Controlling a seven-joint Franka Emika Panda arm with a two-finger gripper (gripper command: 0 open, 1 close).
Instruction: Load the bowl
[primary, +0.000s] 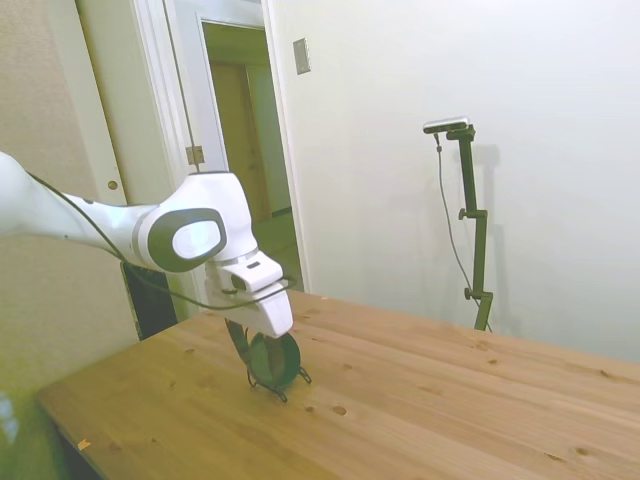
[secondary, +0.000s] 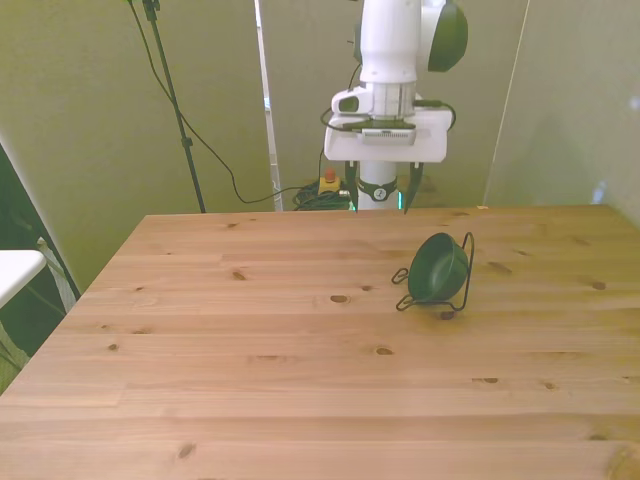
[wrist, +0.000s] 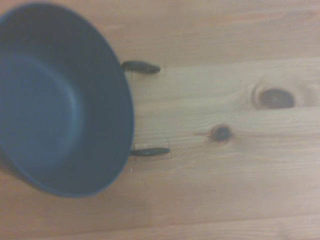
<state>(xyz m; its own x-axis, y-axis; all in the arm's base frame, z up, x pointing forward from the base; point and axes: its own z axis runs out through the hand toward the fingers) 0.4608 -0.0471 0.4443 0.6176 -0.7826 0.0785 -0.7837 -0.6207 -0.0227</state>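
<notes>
The small dark green bowl (secondary: 437, 268) stands on its edge in a thin black wire rack (secondary: 462, 290), a little right of the table's middle in the front view. My gripper (secondary: 384, 192) hangs open and empty near the table's far edge, behind the bowl and slightly to the front view's left of it, not touching it. From the side, the gripper (primary: 243, 345) sits low beside the bowl (primary: 281, 358) and covers part of it. Up close in the wrist view, the bowl's hollow (wrist: 55, 100) and two rack feet (wrist: 149, 151) show.
The wooden table (secondary: 250, 380) stretches wide toward the front view's left and near side. A doorway (primary: 240, 150) is behind the arm in the side view. Cables and a small device lie on the floor beyond the far edge (secondary: 330, 185).
</notes>
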